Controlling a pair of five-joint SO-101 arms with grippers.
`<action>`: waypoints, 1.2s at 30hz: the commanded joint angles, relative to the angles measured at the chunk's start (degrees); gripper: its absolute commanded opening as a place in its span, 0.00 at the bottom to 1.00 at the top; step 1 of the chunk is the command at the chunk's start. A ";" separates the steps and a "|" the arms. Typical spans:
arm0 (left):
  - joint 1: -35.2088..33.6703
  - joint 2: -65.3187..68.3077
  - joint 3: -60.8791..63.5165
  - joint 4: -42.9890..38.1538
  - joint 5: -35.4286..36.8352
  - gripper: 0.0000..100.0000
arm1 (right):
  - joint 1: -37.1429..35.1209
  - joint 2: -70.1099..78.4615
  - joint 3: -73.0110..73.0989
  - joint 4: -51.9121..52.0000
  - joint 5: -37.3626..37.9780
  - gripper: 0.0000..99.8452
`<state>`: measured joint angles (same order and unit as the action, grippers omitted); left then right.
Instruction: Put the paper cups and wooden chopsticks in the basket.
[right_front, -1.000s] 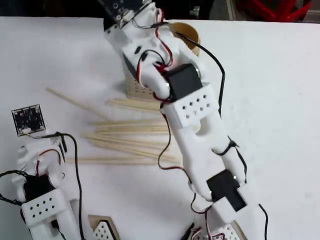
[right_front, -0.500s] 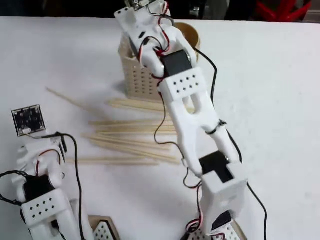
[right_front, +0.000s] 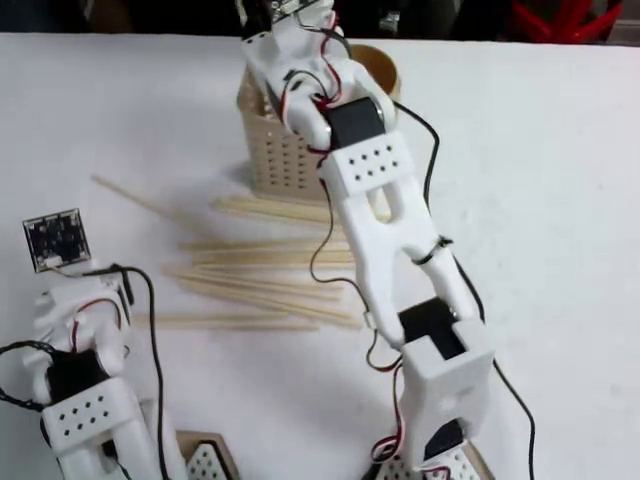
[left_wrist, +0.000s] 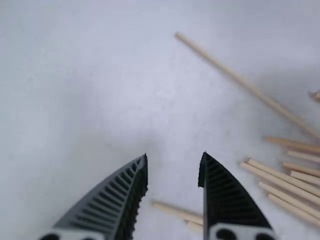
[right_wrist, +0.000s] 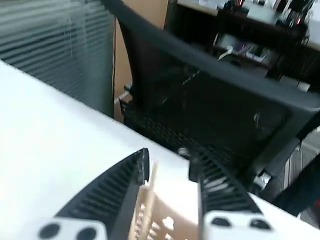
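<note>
Several wooden chopsticks (right_front: 262, 272) lie scattered on the white table in front of the pale perforated basket (right_front: 275, 155). A brown paper cup (right_front: 378, 66) stands just beside the basket, partly hidden by the right arm. My right gripper (right_wrist: 167, 159) hangs open over the basket (right_wrist: 167, 225), and a few chopsticks (right_wrist: 148, 197) stand in the basket against one finger. My left gripper (left_wrist: 174, 162) is open low over bare table, with chopsticks (left_wrist: 280, 177) lying just off to one side of it and nothing between its fingers.
The right arm (right_front: 400, 250) stretches across the table from the near edge to the basket, above the chopstick pile. The left arm (right_front: 75, 390) sits at the near left corner. A black mesh chair (right_wrist: 220, 100) stands beyond the far table edge.
The right arm swung toward the far edge, uncovering the basket's front wall; its gripper now sits over the basket. The left arm has not moved.
</note>
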<state>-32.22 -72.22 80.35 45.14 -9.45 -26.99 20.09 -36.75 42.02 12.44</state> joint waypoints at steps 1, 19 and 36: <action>-0.57 -0.92 -0.26 -1.32 0.70 0.18 | 0.48 -3.38 -2.20 2.33 -0.44 0.16; -0.22 -0.92 -0.79 -1.32 0.70 0.18 | 1.10 -22.20 -1.76 42.42 3.87 0.03; 19.03 -0.57 -23.65 18.64 -24.26 0.18 | 11.21 -31.52 9.93 55.69 3.60 0.03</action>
<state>-20.62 -72.22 63.91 57.19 -26.95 -18.64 -7.52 -30.86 97.85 15.87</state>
